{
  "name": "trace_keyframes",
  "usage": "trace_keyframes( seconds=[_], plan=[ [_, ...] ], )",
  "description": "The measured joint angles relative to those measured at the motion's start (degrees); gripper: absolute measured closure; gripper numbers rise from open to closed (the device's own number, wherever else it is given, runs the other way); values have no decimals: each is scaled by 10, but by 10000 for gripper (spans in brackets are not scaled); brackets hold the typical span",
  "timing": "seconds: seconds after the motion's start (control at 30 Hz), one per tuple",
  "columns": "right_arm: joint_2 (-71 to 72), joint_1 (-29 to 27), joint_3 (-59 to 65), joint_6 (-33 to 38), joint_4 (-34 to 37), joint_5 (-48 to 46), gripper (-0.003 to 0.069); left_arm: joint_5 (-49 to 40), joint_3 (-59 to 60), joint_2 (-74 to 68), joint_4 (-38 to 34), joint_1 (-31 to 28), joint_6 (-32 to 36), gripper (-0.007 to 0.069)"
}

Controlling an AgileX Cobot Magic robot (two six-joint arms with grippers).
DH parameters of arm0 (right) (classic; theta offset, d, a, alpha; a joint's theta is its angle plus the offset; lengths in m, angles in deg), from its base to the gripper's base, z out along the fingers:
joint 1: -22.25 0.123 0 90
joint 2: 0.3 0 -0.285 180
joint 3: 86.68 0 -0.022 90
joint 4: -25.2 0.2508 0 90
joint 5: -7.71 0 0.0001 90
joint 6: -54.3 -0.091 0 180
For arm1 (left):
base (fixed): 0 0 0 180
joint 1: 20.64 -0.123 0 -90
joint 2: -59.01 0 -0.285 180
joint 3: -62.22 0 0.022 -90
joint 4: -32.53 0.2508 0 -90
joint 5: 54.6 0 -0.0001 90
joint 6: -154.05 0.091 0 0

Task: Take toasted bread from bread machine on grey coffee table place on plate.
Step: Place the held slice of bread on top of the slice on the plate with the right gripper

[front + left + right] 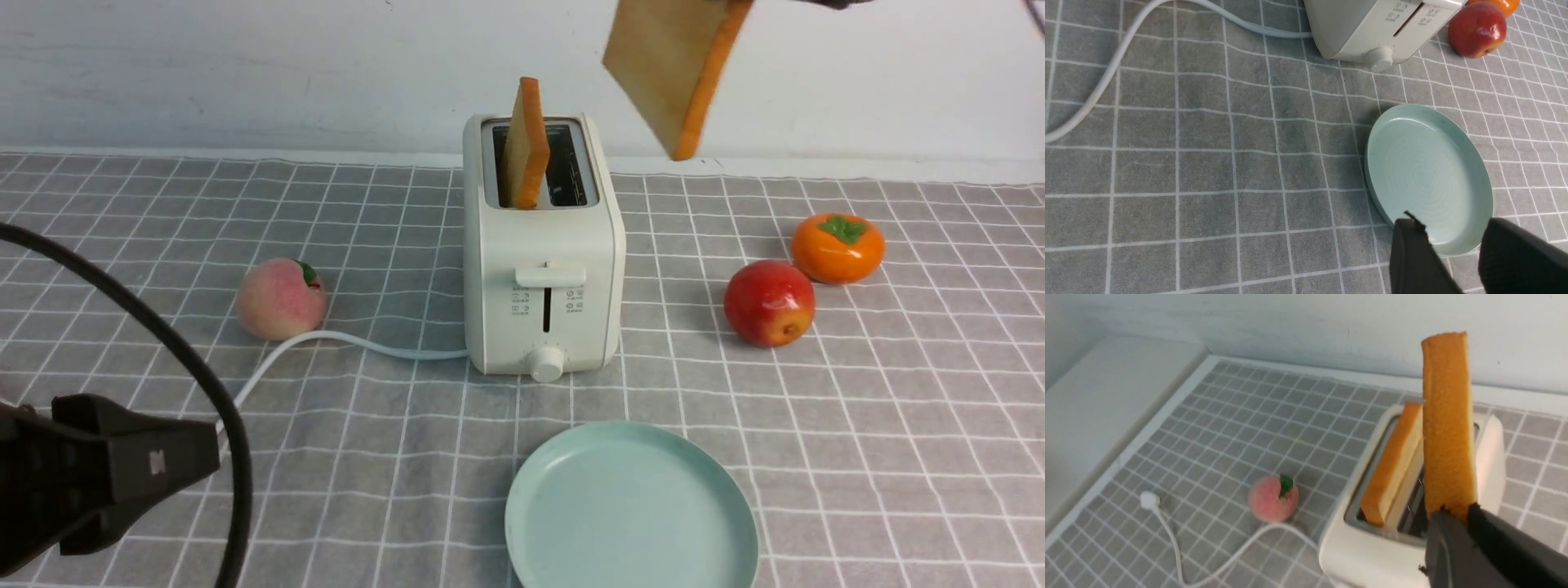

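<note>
In your front view the held slice (669,73) of toasted bread is only a tilted tan square high in the air, above and to the right of the bread machine (543,269). The right gripper is cut off at the top edge there, showing perhaps as a dark sliver. The right wrist view gives you the grip. The right gripper (1455,512) has both black fingers pressed onto one edge of the slice, pinching it across its thickness, with the grainy orange-brown crust facing the camera.

The second slice (525,147) stands leaning in the left slot, half out. The left gripper (1449,228) shows its state only in the left wrist view: fingers spread, nothing between them.

The plate (629,510) is smooth pale mint with a low rim and faint concentric rings. It lies bare on the grey coffee table (857,408), just in front of the glossy, round-cornered toaster. A fuzzy peach (282,298) sits left of the toaster beside the white cord (359,343). A shiny apple (769,302) and a persimmon (838,247) sit to its right.
</note>
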Motion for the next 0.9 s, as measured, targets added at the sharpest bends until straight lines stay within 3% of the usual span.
trace_keyframes(
  seconds=[0.13, 0.37, 0.57, 0.6, 0.77, 0.9],
  plan=[
    [28, -10, 5, -22, -29, -83, 629, -1, 0, 0, 0, 0, 0, 386],
    [52, 8, 110, -14, 4, -112, 629, 7, 0, 0, -2, 0, 0, 386],
    [57, 27, 285, 100, 156, -82, 629, 16, 0, 0, -13, 0, 0, 386],
    [57, 27, 285, 106, 156, -80, 629, 16, 0, 0, -13, 0, 0, 386],
    [57, 29, 414, 265, 355, -40, 629, 23, 0, 0, -16, 0, 0, 386],
    [55, 29, 472, 327, 438, -29, 629, 24, 0, 0, -17, 0, 0, 386]
  ],
)
